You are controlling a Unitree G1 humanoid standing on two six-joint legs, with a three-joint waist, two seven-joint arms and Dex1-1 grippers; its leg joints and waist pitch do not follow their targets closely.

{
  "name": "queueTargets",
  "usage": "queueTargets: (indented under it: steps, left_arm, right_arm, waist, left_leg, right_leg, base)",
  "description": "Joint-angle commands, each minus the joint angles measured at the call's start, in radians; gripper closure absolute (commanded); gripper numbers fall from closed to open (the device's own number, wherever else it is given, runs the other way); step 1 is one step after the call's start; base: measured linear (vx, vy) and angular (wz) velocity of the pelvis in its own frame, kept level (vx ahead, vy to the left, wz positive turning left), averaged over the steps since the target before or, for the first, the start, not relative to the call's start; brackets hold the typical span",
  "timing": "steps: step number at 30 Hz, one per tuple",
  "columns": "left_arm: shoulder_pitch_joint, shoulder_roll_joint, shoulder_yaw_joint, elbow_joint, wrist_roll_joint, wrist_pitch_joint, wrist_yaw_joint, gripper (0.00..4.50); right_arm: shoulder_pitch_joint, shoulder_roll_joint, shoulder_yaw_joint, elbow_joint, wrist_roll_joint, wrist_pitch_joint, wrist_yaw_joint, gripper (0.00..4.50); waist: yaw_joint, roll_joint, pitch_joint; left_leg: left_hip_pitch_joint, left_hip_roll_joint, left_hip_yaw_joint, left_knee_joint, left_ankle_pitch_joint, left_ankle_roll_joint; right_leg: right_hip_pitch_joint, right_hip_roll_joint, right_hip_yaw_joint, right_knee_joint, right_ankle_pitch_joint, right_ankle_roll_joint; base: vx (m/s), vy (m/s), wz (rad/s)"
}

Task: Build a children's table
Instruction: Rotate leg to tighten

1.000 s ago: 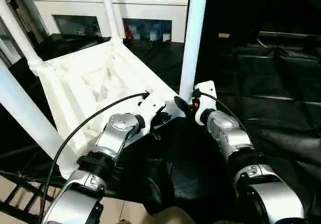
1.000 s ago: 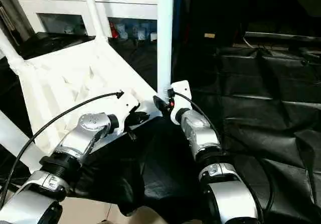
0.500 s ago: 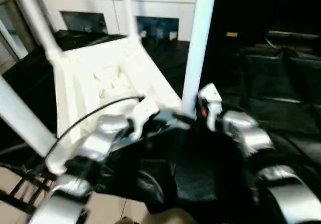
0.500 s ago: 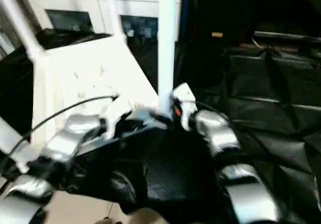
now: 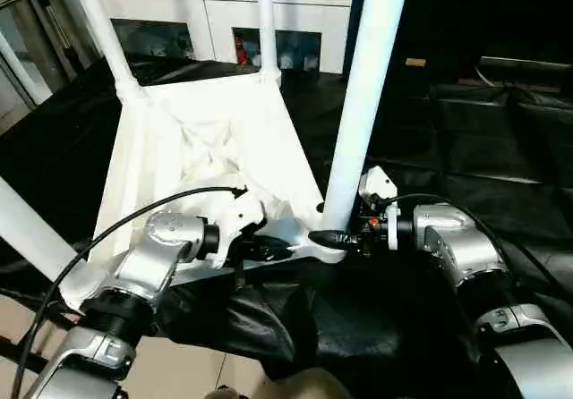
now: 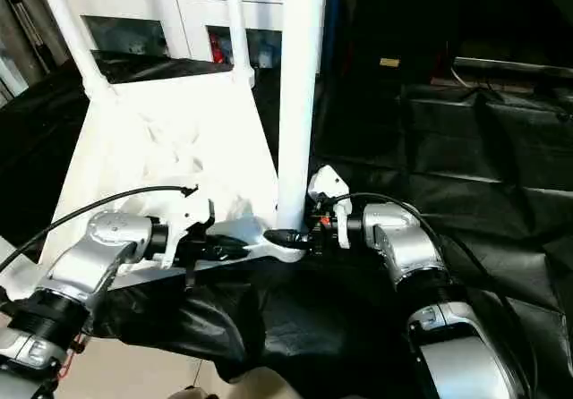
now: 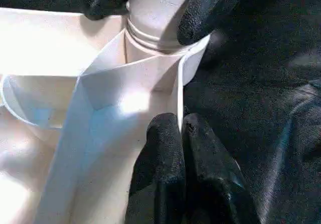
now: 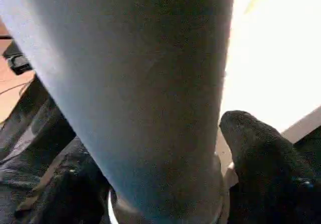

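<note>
The left gripper [image 5: 276, 250] has its 2 black fingers [image 7: 173, 153] pressed together on the thin near wall of the tabletop [image 5: 192, 153], pinching that rim just beside the near right corner socket [image 5: 329, 242]. Its silver forearm reaches in from the lower left, with a black cable looping over it.

The tabletop lies upside down on black sheeting [image 5: 483, 140], ribbed underside facing up, tilted so that its far edge points toward a white cabinet [image 5: 224, 5] with glass doors. 4 white tubular legs stand up out of its corner sockets: 1 at the far left corner [image 5: 100, 23], 1 at the far right corner [image 5: 266, 19], 1 at the near left corner [image 5: 27, 229] leaning out toward the picture's left edge, and the thick near right leg [image 5: 367, 95] rising straight up between the 2 arms.

The right gripper [image 5: 345, 236] comes in level from the right, and its fingers stand apart on either side of the base of that near right leg, just above the socket. In the right wrist view 1 black finger [image 8: 261, 169] sits against the leg's side and the other is partly hidden behind the tube; whether they are truly squeezing it I cannot tell.
</note>
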Motion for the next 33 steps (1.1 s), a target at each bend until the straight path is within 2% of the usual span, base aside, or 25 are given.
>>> queueTargets:
  steps: [1, 4, 8, 11, 12, 14, 15, 19, 21, 23, 24, 27, 28, 30, 33]
  left_arm:
    - [-0.002, 0.002, -0.004, -0.045, -0.034, -0.005, -0.040, 4.50]
    - [-0.001, 0.003, -0.006, -0.044, -0.036, -0.005, -0.038, 4.50]
    - [-0.008, -0.020, 0.005, -0.031, -0.030, -0.004, 0.013, 4.50]
    - [-0.034, -0.066, 0.024, 0.005, -0.011, -0.004, 0.114, 4.50]
    - [-0.044, -0.086, 0.029, 0.016, -0.004, -0.003, 0.151, 4.50]
    - [-0.052, -0.097, 0.030, 0.025, 0.003, -0.002, 0.174, 4.50]
    - [-0.065, -0.116, 0.032, 0.042, 0.014, 0.000, 0.213, 4.50]
    - [-0.103, -0.168, 0.035, 0.089, 0.043, 0.008, 0.317, 4.50]
    - [-0.121, -0.191, 0.040, 0.110, 0.054, 0.019, 0.374, 4.50]
    - [-0.139, -0.216, 0.046, 0.129, 0.062, 0.026, 0.425, 4.50]
    - [-0.148, -0.230, 0.050, 0.138, 0.065, 0.033, 0.453, 4.50]
    - [-0.167, -0.276, 0.053, 0.158, 0.065, 0.028, 0.498, 4.50]
    - [-0.167, -0.277, 0.052, 0.158, 0.065, 0.028, 0.498, 4.50]
    - [-0.164, -0.286, 0.045, 0.158, 0.066, 0.022, 0.494, 4.50]
    - [-0.153, -0.281, 0.038, 0.145, 0.060, 0.017, 0.472, 4.50]
  right_arm:
    - [0.012, -0.010, 0.000, -0.028, 0.011, 0.004, 0.004, 1.43]
    - [0.019, -0.009, 0.004, -0.037, 0.015, 0.011, 0.008, 1.79]
    - [0.039, 0.004, 0.004, -0.059, 0.014, 0.023, -0.012, 1.96]
    - [0.046, 0.052, -0.017, -0.036, -0.007, 0.024, -0.157, 2.01]
    - [0.042, 0.077, -0.030, -0.013, -0.018, 0.030, -0.239, 2.02]
    - [0.038, 0.091, -0.037, 0.000, -0.023, 0.029, -0.280, 2.04]
    - [0.031, 0.119, -0.052, 0.025, -0.028, 0.033, -0.357, 2.05]
    - [0.010, 0.190, -0.079, 0.081, -0.039, 0.039, -0.543, 2.05]
    - [-0.003, 0.223, -0.094, 0.102, -0.034, 0.054, -0.611, 2.05]
    - [-0.016, 0.255, -0.099, 0.121, -0.037, 0.052, -0.664, 2.05]
    - [-0.025, 0.272, -0.101, 0.135, -0.042, 0.051, -0.697, 2.05]
    - [-0.052, 0.317, -0.108, 0.178, -0.051, 0.014, -0.758, 2.05]
    - [-0.053, 0.319, -0.111, 0.180, -0.049, 0.014, -0.760, 1.70]
    - [-0.065, 0.328, -0.121, 0.194, -0.039, 0.011, -0.757, 1.34]
    - [-0.070, 0.324, -0.126, 0.190, -0.027, 0.017, -0.741, 1.15]
  waist:
    - [0.000, -0.008, -0.071]
    - [0.001, -0.008, -0.072]
    - [0.000, -0.007, -0.070]
    - [-0.004, -0.005, -0.069]
    - [-0.007, -0.007, -0.066]
    - [-0.009, -0.010, -0.065]
    - [-0.012, -0.008, -0.065]
    - [-0.022, -0.004, -0.065]
    - [-0.028, -0.003, -0.067]
    - [-0.030, -0.004, -0.067]
    - [-0.030, 0.000, -0.068]
    - [-0.030, -0.001, -0.069]
    - [-0.031, -0.001, -0.068]
    - [-0.030, -0.003, -0.067]
    - [-0.031, -0.003, -0.067]
  left_leg:
    - [0.007, 0.014, 0.008, -0.062, -0.160, 0.084]
    - [0.007, 0.014, 0.008, -0.061, -0.156, 0.086]
    - [0.007, 0.014, 0.008, -0.062, -0.163, 0.080]
    - [0.006, 0.013, 0.007, -0.065, -0.177, 0.066]
    - [0.008, 0.012, 0.006, -0.068, -0.198, 0.053]
    - [0.010, 0.008, 0.005, -0.069, -0.219, 0.036]
    - [0.008, 0.008, 0.004, -0.071, -0.218, 0.030]
    - [0.010, 0.006, 0.003, -0.073, -0.221, 0.020]
    - [0.010, 0.006, 0.002, -0.072, -0.218, 0.018]
    - [0.008, 0.005, 0.003, -0.071, -0.218, 0.024]
    - [0.010, 0.004, 0.003, -0.070, -0.221, 0.024]
    - [0.008, 0.004, 0.004, -0.070, -0.215, 0.030]
    - [0.007, 0.003, 0.004, -0.069, -0.217, 0.030]
    - [0.007, 0.004, 0.003, -0.071, -0.228, 0.038]
    - [0.006, 0.005, 0.003, -0.071, -0.226, 0.045]
  right_leg:
    - [0.061, -0.037, 0.025, -0.057, -0.100, -0.281]
    - [0.061, -0.037, 0.025, -0.057, -0.090, -0.282]
    - [0.061, -0.037, 0.025, -0.059, -0.103, -0.278]
    - [0.059, -0.038, 0.026, -0.061, -0.131, -0.268]
    - [0.060, -0.038, 0.026, -0.067, -0.169, -0.258]
    - [0.060, -0.039, 0.028, -0.073, -0.227, -0.237]
    - [0.062, -0.041, 0.029, -0.074, -0.239, -0.226]
    - [0.057, -0.038, 0.028, -0.078, -0.245, -0.217]
    - [0.059, -0.039, 0.028, -0.075, -0.221, -0.224]
    - [0.059, -0.037, 0.027, -0.075, -0.210, -0.226]
    - [0.059, -0.037, 0.027, -0.076, -0.207, -0.228]
    - [0.061, -0.039, 0.027, -0.075, -0.186, -0.234]
    - [0.060, -0.038, 0.027, -0.075, -0.188, -0.234]
    - [0.062, -0.039, 0.026, -0.076, -0.199, -0.232]
    - [0.062, -0.039, 0.026, -0.076, -0.191, -0.234]
  base:
    - [0.000, 0.000, 0.00]
    - [0.000, 0.000, 0.00]
    - [0.000, 0.000, 0.00]
    - [0.000, 0.000, 0.00]
    - [0.000, 0.000, 0.00]
    - [0.000, 0.000, 0.00]
    - [0.000, 0.000, 0.00]
    - [0.000, 0.000, 0.00]
    - [0.000, 0.000, 0.00]
    - [0.000, 0.000, 0.00]
    - [0.000, 0.000, 0.00]
    - [0.000, 0.000, 0.00]
    - [0.000, 0.000, 0.00]
    - [0.000, 0.000, 0.00]
    - [0.000, 0.000, 0.00]
